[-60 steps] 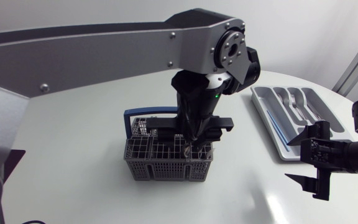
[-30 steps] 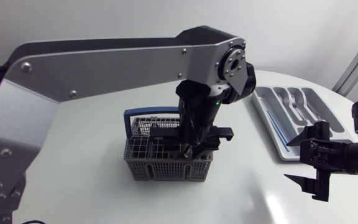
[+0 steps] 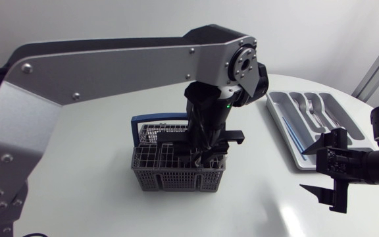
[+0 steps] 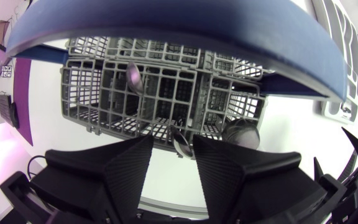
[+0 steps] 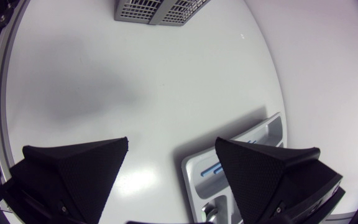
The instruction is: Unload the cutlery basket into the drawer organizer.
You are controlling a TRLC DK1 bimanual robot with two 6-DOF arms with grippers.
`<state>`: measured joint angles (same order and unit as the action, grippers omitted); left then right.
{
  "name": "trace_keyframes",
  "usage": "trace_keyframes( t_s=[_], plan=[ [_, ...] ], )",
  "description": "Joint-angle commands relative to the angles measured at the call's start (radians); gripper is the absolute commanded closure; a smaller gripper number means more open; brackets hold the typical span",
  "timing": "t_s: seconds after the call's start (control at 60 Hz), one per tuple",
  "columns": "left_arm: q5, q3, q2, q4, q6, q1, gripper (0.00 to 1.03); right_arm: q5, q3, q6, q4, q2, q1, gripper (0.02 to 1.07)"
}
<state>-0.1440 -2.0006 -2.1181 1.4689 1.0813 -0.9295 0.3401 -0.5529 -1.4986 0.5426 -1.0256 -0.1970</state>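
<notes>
On the round white table [image 3: 97, 151], a blue-handled grey mesh basket [image 3: 176, 176] is set beneath the left claw [image 3: 201, 157], a pale grey tray [image 3: 293, 141] beside the right claw [image 3: 324, 170].

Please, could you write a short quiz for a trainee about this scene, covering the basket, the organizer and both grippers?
1. True or false: the right gripper, beside the drawer organizer, is open with nothing between its fingers.
2. Where is the left gripper?
A. at the top of the cutlery basket
B. over the drawer organizer
C. next to the right gripper
3. Fill in the gap: the handle of the cutlery basket is ____ in colour.

Key: 1 true; 2 A; 3 blue.
</notes>
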Motion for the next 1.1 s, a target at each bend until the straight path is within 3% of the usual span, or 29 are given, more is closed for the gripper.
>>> trace_keyframes(
  t_s=[0.0, 0.133, 0.533, 0.617, 0.883, 1.0, 1.083],
  plan=[
    [-0.014, -0.036, -0.019, 0.018, 0.039, 0.012, 0.57, -0.004, 0.028, 0.015, -0.007, 0.001, 0.007, 0.06],
    [-0.017, -0.041, -0.025, 0.016, 0.039, 0.012, 0.67, -0.004, 0.030, 0.017, -0.009, 0.001, 0.007, 0.06],
    [-0.019, -0.044, -0.037, 0.016, 0.039, 0.011, 0.70, -0.009, 0.034, 0.018, -0.024, -0.008, 0.007, 0.06],
    [-0.019, -0.044, -0.036, 0.016, 0.040, 0.011, 0.78, -0.009, 0.034, 0.018, -0.024, -0.008, 0.008, 0.06],
    [-0.005, -0.050, -0.037, 0.022, 0.052, 0.009, 0.78, -0.016, 0.041, 0.018, -0.036, -0.016, 0.010, 0.06],
    [-0.006, -0.056, -0.037, 0.022, 0.054, 0.009, 0.86, -0.018, 0.041, 0.018, -0.035, -0.018, 0.010, 0.06],
    [-0.006, -0.056, -0.037, 0.022, 0.054, 0.011, 0.86, -0.018, 0.042, 0.018, -0.035, -0.021, 0.011, 0.06]
  ],
)
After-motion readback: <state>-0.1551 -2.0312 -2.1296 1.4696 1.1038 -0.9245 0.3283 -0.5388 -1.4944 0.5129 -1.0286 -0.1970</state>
